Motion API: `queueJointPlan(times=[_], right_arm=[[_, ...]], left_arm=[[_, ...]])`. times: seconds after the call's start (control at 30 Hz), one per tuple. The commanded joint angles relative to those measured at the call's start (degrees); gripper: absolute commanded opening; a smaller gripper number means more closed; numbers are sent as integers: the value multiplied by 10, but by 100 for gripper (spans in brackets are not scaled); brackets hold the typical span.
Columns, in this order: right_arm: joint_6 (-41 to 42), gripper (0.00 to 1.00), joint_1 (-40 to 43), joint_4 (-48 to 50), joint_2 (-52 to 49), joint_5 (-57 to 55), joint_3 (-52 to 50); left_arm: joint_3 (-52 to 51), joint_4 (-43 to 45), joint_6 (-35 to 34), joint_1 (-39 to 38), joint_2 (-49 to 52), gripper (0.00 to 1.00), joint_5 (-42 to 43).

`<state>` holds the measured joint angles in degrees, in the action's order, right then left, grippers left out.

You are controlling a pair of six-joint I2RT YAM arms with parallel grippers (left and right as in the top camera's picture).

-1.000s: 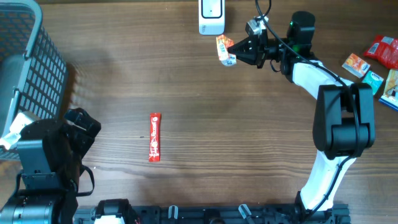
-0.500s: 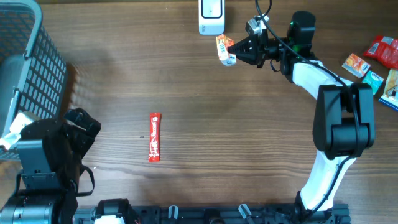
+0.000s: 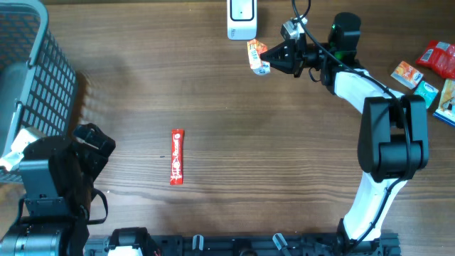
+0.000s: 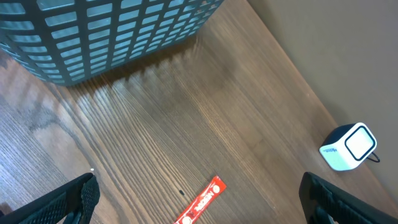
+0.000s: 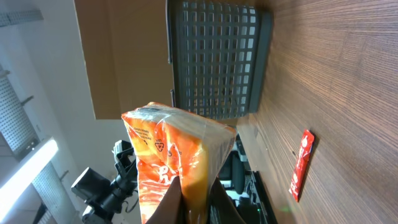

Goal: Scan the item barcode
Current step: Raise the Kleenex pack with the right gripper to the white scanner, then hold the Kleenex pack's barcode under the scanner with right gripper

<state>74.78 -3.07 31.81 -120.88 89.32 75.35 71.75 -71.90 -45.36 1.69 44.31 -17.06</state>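
Wood table (image 3: 213,85), scanner (image 3: 242,18) at far edge; your right gripper (image 3: 276,57) is clamped on the orange packet (image 3: 257,56) just beside it; likely light, crinkly film, so grip the edge; left gripper (image 3: 91,139) wide, empty.

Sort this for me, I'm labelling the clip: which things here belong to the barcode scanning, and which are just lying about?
In the job:
- orange packet, gripped by the right gripper
- white scanner, just beside the packet

Lying about:
- red stick packet, flat in the middle of the table
- grey basket, far left
- loose snack packets, right edge
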Motion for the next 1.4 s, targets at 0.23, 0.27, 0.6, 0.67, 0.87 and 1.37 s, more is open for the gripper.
queueJointPlan(times=[0.23,0.27,0.6,0.67,0.87,1.37], right_arm=[[-43,4,-1,5,-4,-108,3],[-46,5,-1,3,-4,-131,3],[-165,5,-2,-149,-3,-271,33],[-218,5,-4,-232,4,-299,52],[-413,5,-18,-596,24,-564,182],[-603,5,-155,-672,9,-1063,359]], left_arm=[[2,1,-5,5,0,100,0],[2,1,-5,5,0,100,1],[2,1,-5,5,0,100,1],[2,1,-5,5,0,100,1],[2,1,-5,5,0,100,1],[2,1,-5,5,0,100,1]])
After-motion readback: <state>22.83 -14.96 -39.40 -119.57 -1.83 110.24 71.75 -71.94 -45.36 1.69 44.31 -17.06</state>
